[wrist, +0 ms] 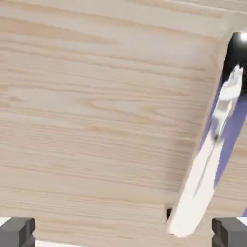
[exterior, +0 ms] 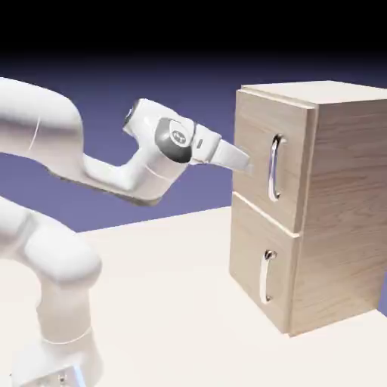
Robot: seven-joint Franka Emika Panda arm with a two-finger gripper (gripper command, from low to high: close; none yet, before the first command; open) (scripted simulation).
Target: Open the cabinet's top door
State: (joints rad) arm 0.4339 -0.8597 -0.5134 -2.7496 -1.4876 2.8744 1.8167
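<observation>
Reaching arm: we see the white arm [exterior: 147, 170] extend toward the exterior view's right, with open air between its wrist and the tabletop [exterior: 162, 272].
Gripper: we find its fingers [wrist: 18, 231] spread apart at the hand view's bottom corners, pale wood showing between them; the gripper [wrist: 123, 232] is near the top door's [exterior: 264, 151] front.
Top handle: we see this curved silver bar [exterior: 274, 168] upright, nearer the door edge at the exterior view's right.
Top door: we see it closed, above the lower door [exterior: 261, 264].
Cabinet: we see its wood side [exterior: 344, 204] against the blue-violet backdrop [exterior: 174, 75].
</observation>
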